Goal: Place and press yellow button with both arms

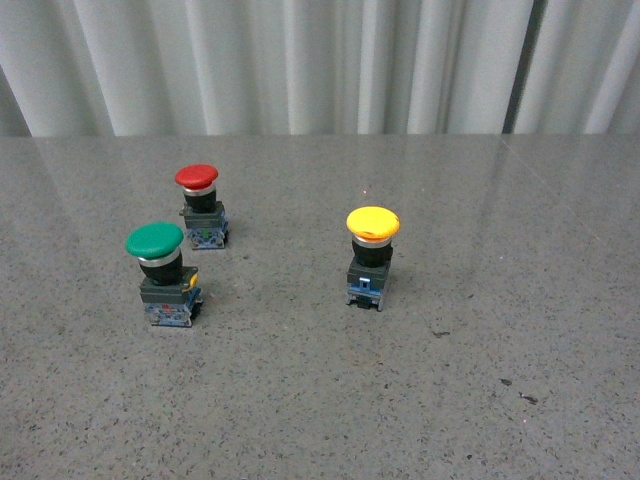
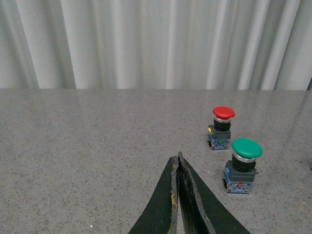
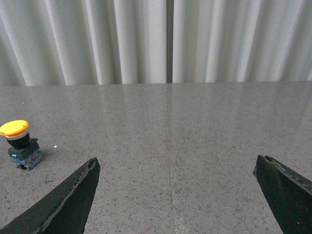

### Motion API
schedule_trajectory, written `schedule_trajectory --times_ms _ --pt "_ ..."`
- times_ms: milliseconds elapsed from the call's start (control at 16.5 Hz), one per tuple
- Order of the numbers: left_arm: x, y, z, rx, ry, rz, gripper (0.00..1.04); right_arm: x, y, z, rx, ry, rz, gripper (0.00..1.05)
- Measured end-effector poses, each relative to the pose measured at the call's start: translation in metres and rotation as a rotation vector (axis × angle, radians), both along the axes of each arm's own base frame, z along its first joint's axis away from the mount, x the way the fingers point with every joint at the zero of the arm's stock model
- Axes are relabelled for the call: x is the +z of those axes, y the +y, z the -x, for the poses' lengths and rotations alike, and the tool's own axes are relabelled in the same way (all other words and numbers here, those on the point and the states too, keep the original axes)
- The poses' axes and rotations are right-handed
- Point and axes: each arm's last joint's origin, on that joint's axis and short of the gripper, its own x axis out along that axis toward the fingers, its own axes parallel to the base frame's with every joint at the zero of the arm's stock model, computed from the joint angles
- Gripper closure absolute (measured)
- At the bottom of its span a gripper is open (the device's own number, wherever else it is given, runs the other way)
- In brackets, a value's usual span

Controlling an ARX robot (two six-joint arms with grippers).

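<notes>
yellow button (image 1: 372, 250) shown upright on table (image 1: 480, 400), untouched, ahead of right gripper (image 3: 175, 163) & outside its widely spread fingers. left gripper (image 2: 178, 158) seen w/ fingers pressed together, nothing held; green button (image 2: 245, 163) & red button (image 2: 223, 124) stood ahead of it, off to one side.

Right gripper (image 3: 176, 160) spread wide; yellow button (image 3: 20, 144) upright.

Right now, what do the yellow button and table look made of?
Yellow button: glossy cap, likely plastic; silvery collar, maybe metal; black body, matte plastic. Table: speckled grey, stone-like, matte.
</notes>
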Motion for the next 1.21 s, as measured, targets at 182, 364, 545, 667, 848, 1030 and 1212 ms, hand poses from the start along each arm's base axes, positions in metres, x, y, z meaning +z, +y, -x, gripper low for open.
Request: schedule_trajectory --times_ms 182,364,545,667,848,1030,1212 --pt "0.0 0.0 0.003 0.0 0.0 0.0 1.03 0.0 0.0 0.0 0.0 0.0 0.0 0.06" --pt "-0.007 0.0 0.012 -0.001 0.055 -0.001 1.03 0.0 0.0 0.0 0.0 0.0 0.0 0.06" --pt "-0.005 0.0 0.014 0.0 0.023 0.0 1.03 0.0 0.0 0.0 0.0 -0.001 0.0 0.06" --pt "-0.004 0.0 0.014 0.0 0.017 0.0 1.03 0.0 0.0 0.0 0.0 0.0 0.0 0.06" --pt "-0.004 0.0 0.014 0.0 0.016 0.0 1.03 0.0 0.0 0.0 0.0 0.0 0.0 0.06" --pt "-0.004 0.0 0.014 0.0 0.016 0.0 0.98 0.0 0.0 0.0 0.0 0.0 0.0 0.06" --pt "-0.004 0.0 0.014 0.0 0.016 0.0 0.72 0.0 0.0 0.0 0.0 0.0 0.0 0.06"
